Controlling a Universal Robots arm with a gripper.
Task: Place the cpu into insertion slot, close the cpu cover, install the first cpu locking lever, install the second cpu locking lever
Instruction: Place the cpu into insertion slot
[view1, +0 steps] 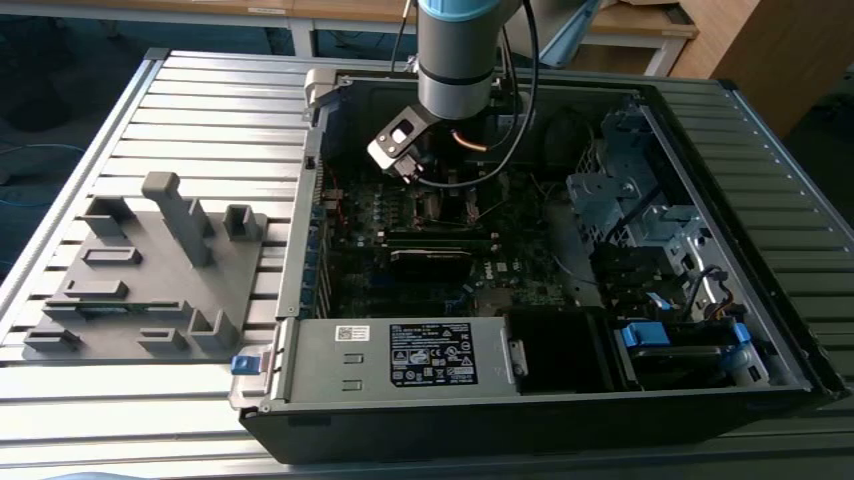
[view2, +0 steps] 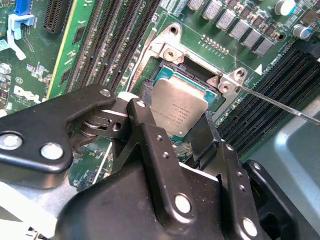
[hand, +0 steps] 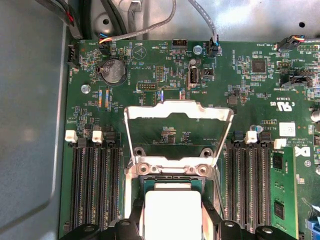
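A ribbed grey metal table (view1: 120, 420) stands before wooden furniture (view1: 761, 50), perhaps a cabinet.

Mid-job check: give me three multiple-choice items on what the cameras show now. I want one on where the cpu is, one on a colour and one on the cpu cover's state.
1. Where is the cpu?
A) on the table outside the case
B) between the fingers of the gripper, at the insertion slot
C) on the power supply box

2. What colour is the circuit board?
A) green
B) red
C) white

3. How does the cpu cover stand?
A) shut over the slot
B) taken off
C) swung open

Answers:
1 B: both wrist views show the chip between the fingers at the socket.
2 A: the board is green in both wrist views.
3 C: in the first wrist view the frame stands raised behind the slot.
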